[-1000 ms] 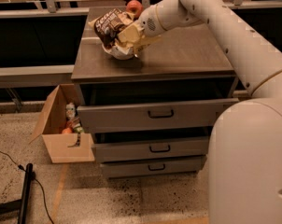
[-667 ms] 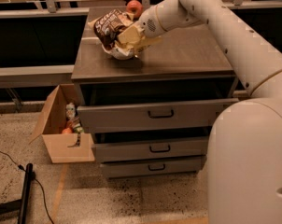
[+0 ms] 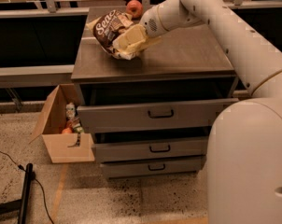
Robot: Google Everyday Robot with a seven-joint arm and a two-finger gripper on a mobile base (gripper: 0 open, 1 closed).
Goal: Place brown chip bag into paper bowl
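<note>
Nearest, at right, the robot's white base [image 3: 248, 162] fills the foreground. At lower left a black cable [image 3: 10, 160] lies on the speckled floor. Beyond it an open cardboard box [image 3: 61, 146] holding small items stands just beside the left side of a grey drawer cabinet [image 3: 187, 55]. The cabinet has three drawers, and its top drawer [image 3: 159, 113] is pulled partly out.

On the cabinet top, toward the far left, the white arm [image 3: 225, 22] reaches in from the right. Its gripper [image 3: 131, 40] is open at the right edge of the brown chip bag [image 3: 108, 26]. The bag is tilted, its white lettering facing the camera, directly over the paper bowl [image 3: 121, 56]. The bowl is hidden beneath the bag, and whether bag and bowl touch cannot be told. A red apple [image 3: 134, 7] rests at the far edge of the top, behind the bag and apart from it.

Compared with the frames up to a second earlier, the gripper has opened wider and the bag has tipped, while the apple shows no visible shift.
</note>
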